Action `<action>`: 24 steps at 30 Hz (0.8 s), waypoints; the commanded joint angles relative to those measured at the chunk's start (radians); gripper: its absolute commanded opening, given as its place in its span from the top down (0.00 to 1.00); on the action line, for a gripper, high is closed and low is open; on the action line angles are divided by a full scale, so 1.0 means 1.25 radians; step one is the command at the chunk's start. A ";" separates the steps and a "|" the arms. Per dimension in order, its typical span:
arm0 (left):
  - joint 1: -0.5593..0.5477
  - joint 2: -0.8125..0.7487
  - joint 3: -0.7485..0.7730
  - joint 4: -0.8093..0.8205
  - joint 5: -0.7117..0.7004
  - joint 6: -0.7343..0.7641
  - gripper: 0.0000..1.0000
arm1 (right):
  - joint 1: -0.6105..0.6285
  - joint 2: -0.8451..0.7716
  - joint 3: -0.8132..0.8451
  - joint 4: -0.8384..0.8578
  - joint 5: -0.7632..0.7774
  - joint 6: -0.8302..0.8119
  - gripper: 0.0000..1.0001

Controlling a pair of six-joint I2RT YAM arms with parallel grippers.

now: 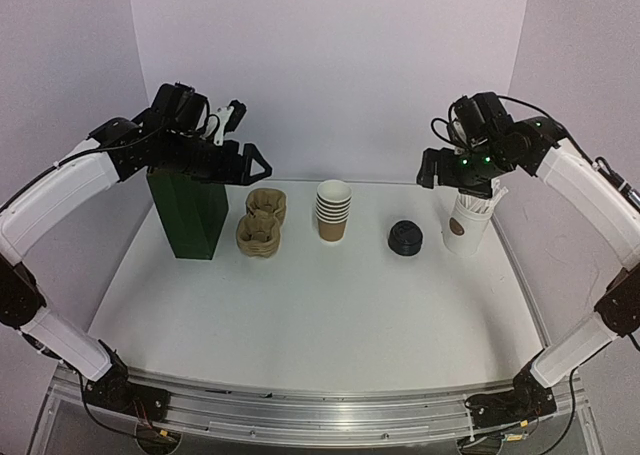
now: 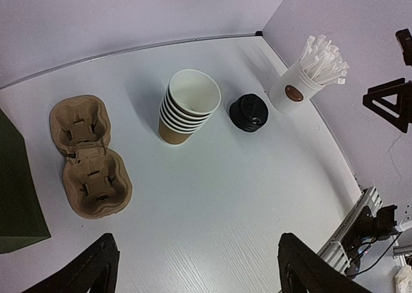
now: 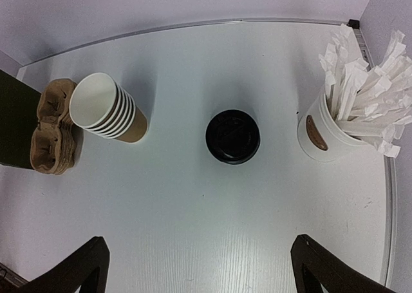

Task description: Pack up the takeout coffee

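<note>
Two units are hovering spread wide, gripping nothing: left end effector (image 2: pixel 196 261) and right end effector (image 3: pixel 203 261). Packing is seemingly not yet starting. Black plastic dome lid (image 1: pixel 405 237) is sitting on the white desk (image 1: pixel 300 315) at 3 o'clock from the stack of brown kraft-paper cups (image 1: pixel 333 213); no lidded cup is showing. Moulded-pulp carrier (image 1: pixel 262 222), at their 9 o'clock, is lying unfilled beside the dark green bag (image 1: pixel 188 213).

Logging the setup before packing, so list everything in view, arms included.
Tall dark green paper bag: one, green, back left.
Moulded brown pulp cup carrier: at least one, tan, beside the bag.
Stacked brown kraft-paper cups: about six, white inside, centre.
Black plastic dome lid: one seen, black, right of the cups.
White cup of wrapped sticks: one, white, far right.
Left gripper: one, black, open, by the bag.
Right gripper: one, black, open, over the white cup.
</note>
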 commanded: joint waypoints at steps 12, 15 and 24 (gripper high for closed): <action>0.000 0.043 0.050 0.009 0.002 0.001 0.16 | 0.000 0.027 0.016 0.037 0.011 -0.011 0.02; 0.001 0.130 0.119 -0.015 -0.025 -0.046 0.16 | 0.000 0.043 0.020 0.046 0.013 -0.012 0.02; 0.000 0.512 0.574 -0.218 -0.001 -0.136 0.08 | 0.000 0.101 0.054 0.066 0.009 0.010 0.02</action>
